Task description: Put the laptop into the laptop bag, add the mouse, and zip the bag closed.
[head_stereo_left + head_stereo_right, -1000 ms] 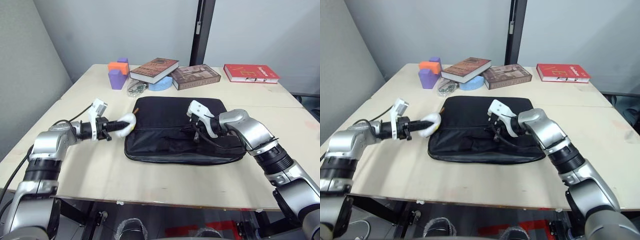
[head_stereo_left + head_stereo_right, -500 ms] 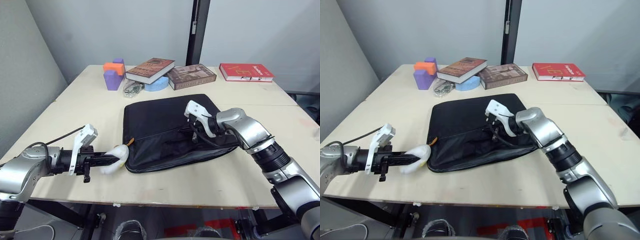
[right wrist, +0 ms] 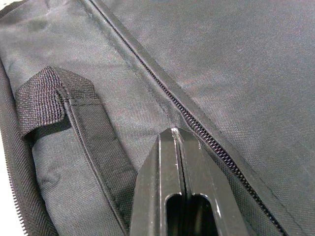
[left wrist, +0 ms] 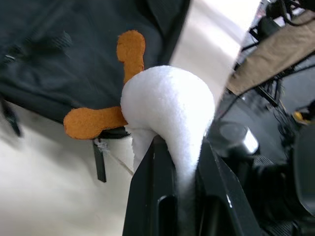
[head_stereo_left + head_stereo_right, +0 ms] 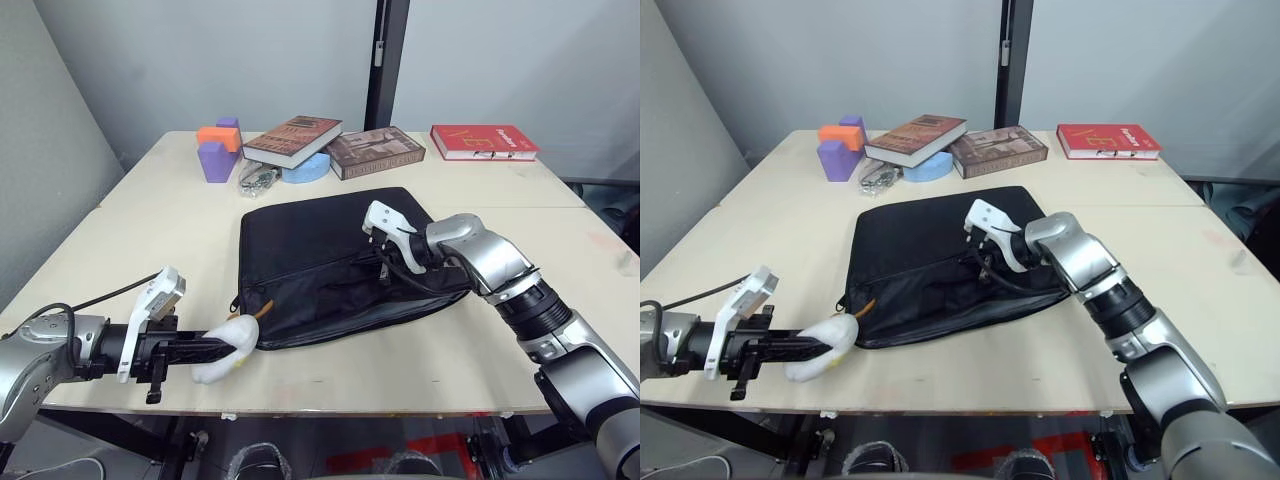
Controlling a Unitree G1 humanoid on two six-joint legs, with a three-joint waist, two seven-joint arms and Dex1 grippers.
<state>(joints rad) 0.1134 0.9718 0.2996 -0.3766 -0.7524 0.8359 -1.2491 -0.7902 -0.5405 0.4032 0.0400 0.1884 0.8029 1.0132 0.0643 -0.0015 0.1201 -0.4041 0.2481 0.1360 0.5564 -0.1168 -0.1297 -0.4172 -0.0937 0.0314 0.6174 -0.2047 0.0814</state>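
Left end effector (image 5: 222, 349) clamps fluffy toy (image 5: 224, 350).

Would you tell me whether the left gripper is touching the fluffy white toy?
Touching: the left wrist view shows the left gripper clamped on the fluffy white toy, squeezing its plush.

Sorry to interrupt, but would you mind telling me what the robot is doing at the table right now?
The left gripper is shut on a fluffy white toy with orange feet, holding it at the table's near edge, beside the near left corner of the laptop bag. The right gripper, fingers closed together, presses on the black bag's top by its zip and strap handle. Books and foam blocks sit at the far side.
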